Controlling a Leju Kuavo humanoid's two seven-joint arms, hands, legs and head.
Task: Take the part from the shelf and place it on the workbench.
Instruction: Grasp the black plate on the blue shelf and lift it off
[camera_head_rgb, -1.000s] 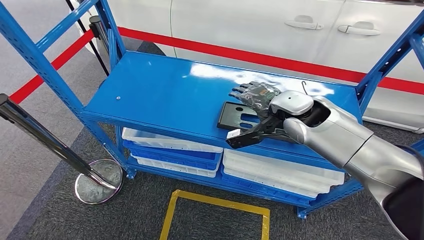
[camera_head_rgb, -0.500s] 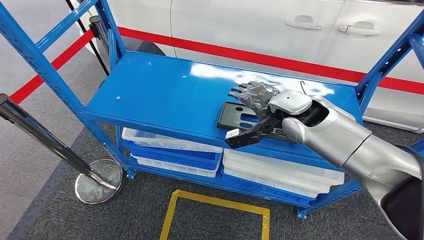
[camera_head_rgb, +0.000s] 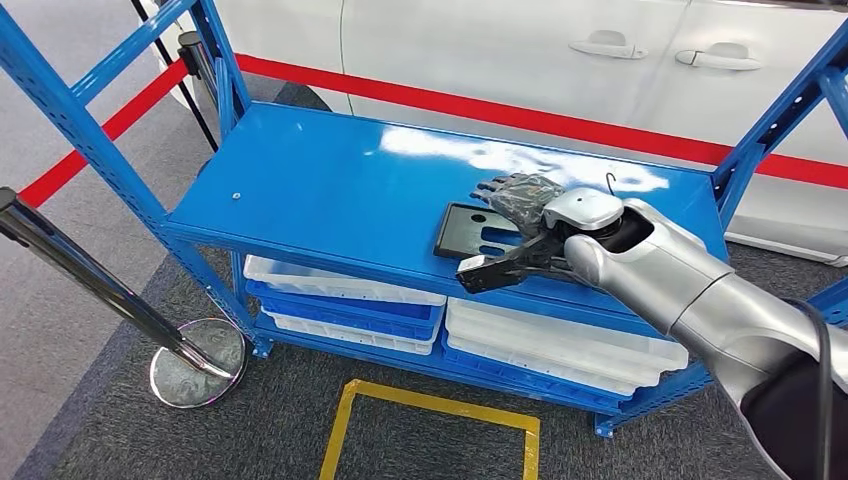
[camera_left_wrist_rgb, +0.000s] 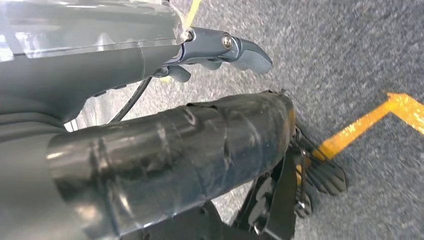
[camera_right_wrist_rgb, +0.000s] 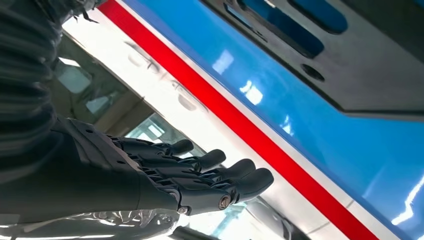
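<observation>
Blue shelf (camera_head_rgb: 330, 190) beside a white car (camera_head_rgb: 520, 50): black flat part (camera_head_rgb: 470, 232) lies on its top level, right hand (camera_head_rgb: 520, 195) just above it, fingers (camera_right_wrist_rgb: 220, 175) spread, holding nothing.

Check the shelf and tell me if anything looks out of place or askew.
Nothing stands out. The black flat part lies flat on the blue shelf near its front edge, with the right hand above it. The white trays sit stacked on the level below, not quite squared up.

Left hand (camera_left_wrist_rgb: 220, 52) above grey carpet (camera_left_wrist_rgb: 360, 55)
</observation>
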